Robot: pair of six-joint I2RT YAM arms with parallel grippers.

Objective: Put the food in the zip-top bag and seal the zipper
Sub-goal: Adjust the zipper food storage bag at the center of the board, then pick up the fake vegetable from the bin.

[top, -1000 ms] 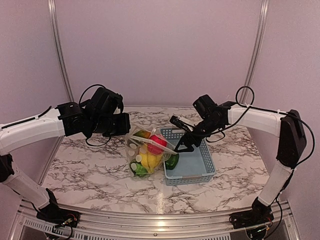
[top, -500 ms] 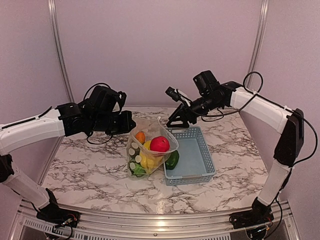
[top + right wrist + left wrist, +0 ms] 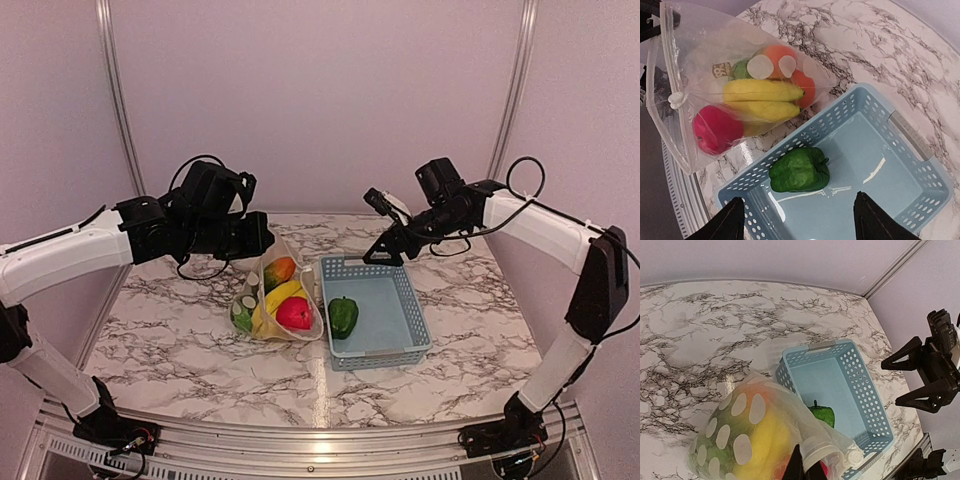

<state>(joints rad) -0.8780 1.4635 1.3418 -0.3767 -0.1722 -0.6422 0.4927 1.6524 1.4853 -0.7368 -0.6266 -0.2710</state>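
Observation:
The zip-top bag (image 3: 272, 300) lies slumped on the table left of the basket. It holds a banana (image 3: 283, 293), a mango (image 3: 281, 270), a red apple (image 3: 294, 313) and a dark green piece (image 3: 243, 318). My left gripper (image 3: 264, 243) is shut on the bag's mouth edge by the zipper (image 3: 832, 452); its tips show in the left wrist view (image 3: 807, 471). A green pepper (image 3: 343, 316) lies in the basket, outside the bag. My right gripper (image 3: 385, 250) is open and empty above the basket; in the right wrist view (image 3: 800, 222) the pepper (image 3: 800, 170) is below it.
The light-blue slotted basket (image 3: 410, 345) stands right of centre and holds only the pepper. The bag's white slider (image 3: 675, 99) sits partway along the mouth edge. Marble tabletop all around, purple walls behind.
My right gripper rose away from the bag's mouth and moved back to the right, open. The bag tipped down to the left onto the table. The pepper now lies inside the basket.

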